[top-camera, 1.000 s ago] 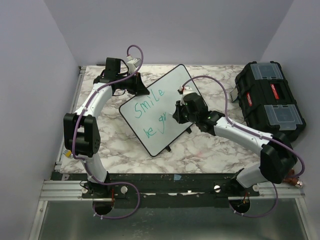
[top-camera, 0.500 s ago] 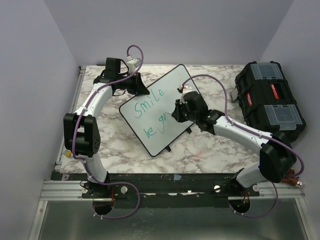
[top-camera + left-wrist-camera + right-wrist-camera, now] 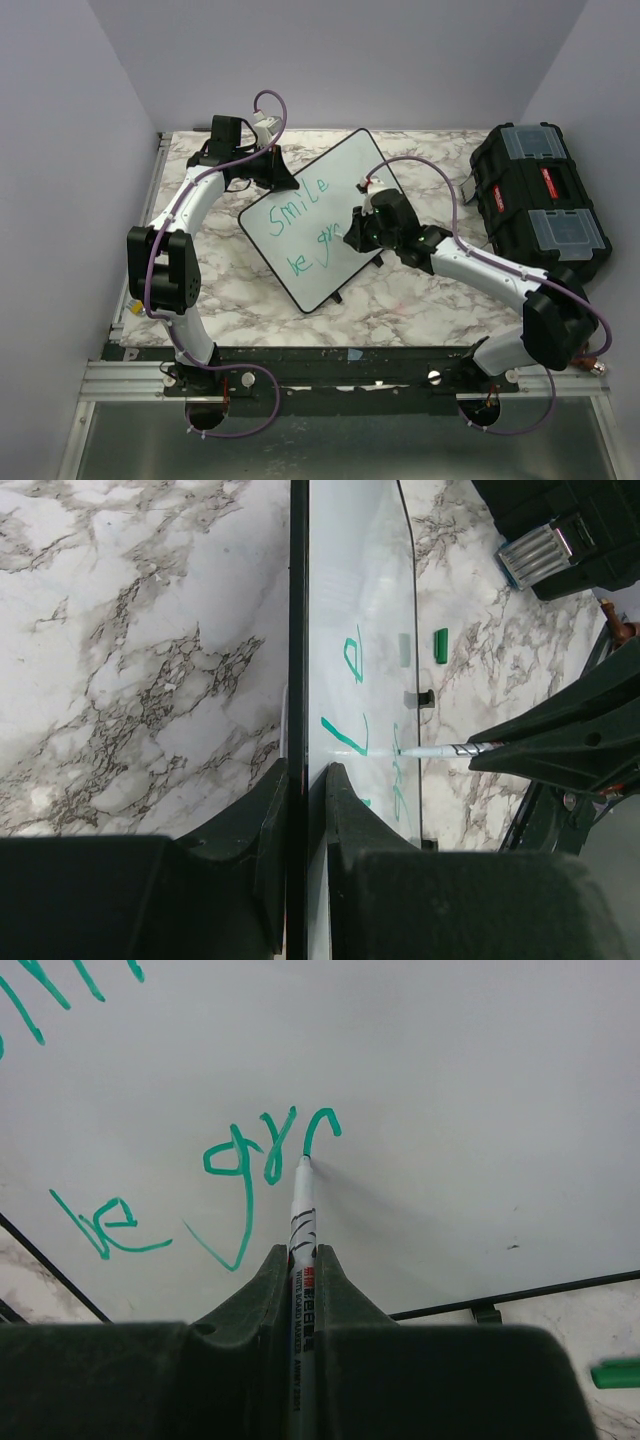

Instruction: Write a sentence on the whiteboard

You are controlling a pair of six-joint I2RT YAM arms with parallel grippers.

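holding the large flat white whiteboard [image 3: 352,165] by its thin black frame, the left gripper [image 3: 305,777] is clenched on the board's far left edge, with one finger on each side of it. the board lies turned at an angle on the grey-veined white marble table [image 3: 400,300], between the two arms. the right gripper [image 3: 300,1260] is closed tight on a thin white marker pen [image 3: 301,1210] with a green tip, and the tip touches the board surface. the green handwritten sentence [image 3: 297,206] has two uneven lines: "smile" above, and below it "be gr" with one more short curved stroke, where the tip rests. a small green cap [image 3: 441,645] lies on the marble just beside the board's edge. a black plastic toolbox [image 3: 535,195] stands at the right side, well apart from the board.
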